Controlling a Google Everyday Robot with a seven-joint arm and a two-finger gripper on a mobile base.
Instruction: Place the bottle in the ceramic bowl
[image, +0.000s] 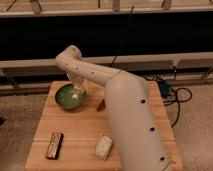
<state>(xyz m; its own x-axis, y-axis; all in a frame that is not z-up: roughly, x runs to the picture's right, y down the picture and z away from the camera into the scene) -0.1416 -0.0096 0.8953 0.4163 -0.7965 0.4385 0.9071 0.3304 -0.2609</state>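
Note:
The green ceramic bowl (65, 97) sits at the back left of the wooden table. My gripper (77, 89) hangs at the end of the arm over the bowl's right side. A small pale, see-through shape at the gripper's tip, low over the bowl's inside, looks like the bottle (76, 95). I cannot tell whether it is held or resting in the bowl. The arm covers the right part of the table.
A dark snack bar (54, 145) lies at the table's front left. A pale packet (103, 146) lies at the front middle. A small reddish-brown thing (101, 104) shows beside the arm, right of the bowl. Cables lie on the floor at right.

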